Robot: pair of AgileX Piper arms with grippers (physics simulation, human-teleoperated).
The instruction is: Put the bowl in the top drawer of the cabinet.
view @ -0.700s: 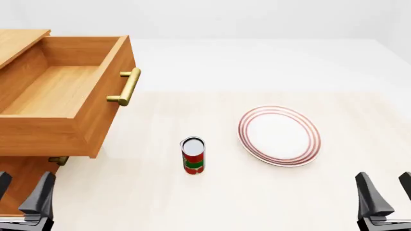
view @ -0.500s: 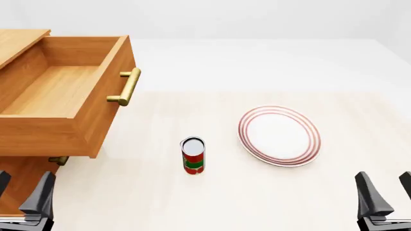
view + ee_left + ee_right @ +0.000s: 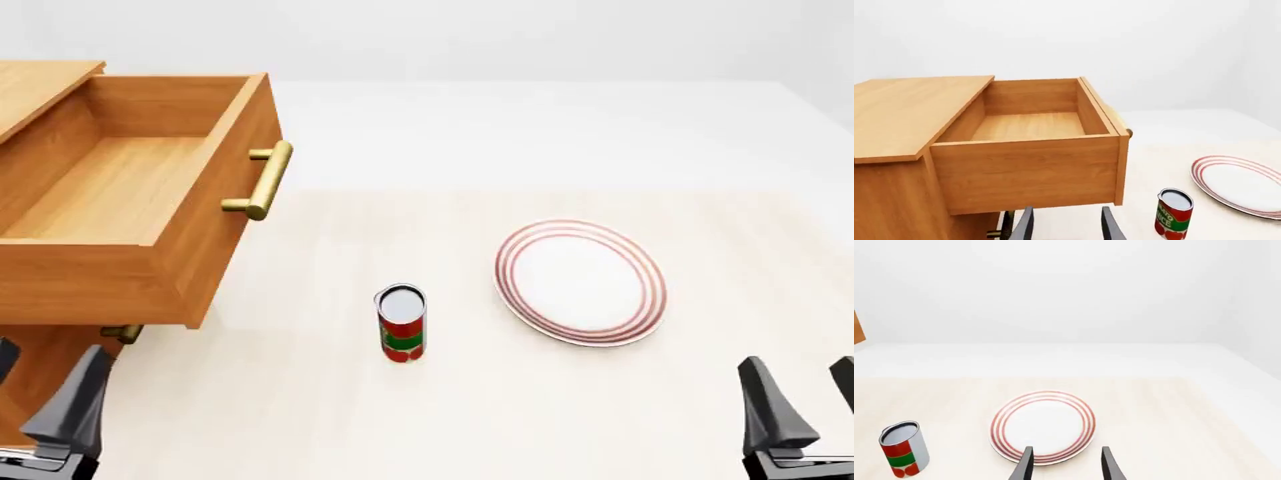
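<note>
The bowl is in view in every frame. The cabinet (image 3: 40,90) stands at the far left, and its top drawer (image 3: 220,240) is pulled out with nothing inside, the brass bar handle (image 3: 263,180) facing the table's middle. The left wrist view shows the same cabinet (image 3: 914,110) and open drawer (image 3: 1027,170). My left gripper (image 3: 47,405) (image 3: 1066,227) is open and holds nothing, low at the near left below the drawer. My right gripper (image 3: 807,410) (image 3: 1066,465) is open and holds nothing at the near right, short of the bowl.
A flat white bowl with red rings (image 3: 581,282) (image 3: 1043,426) (image 3: 1241,185) lies right of centre. A red and green can (image 3: 400,320) (image 3: 902,449) (image 3: 1173,212) stands upright between drawer and bowl. The lower drawer's small brass handle (image 3: 120,333) shows under the open drawer.
</note>
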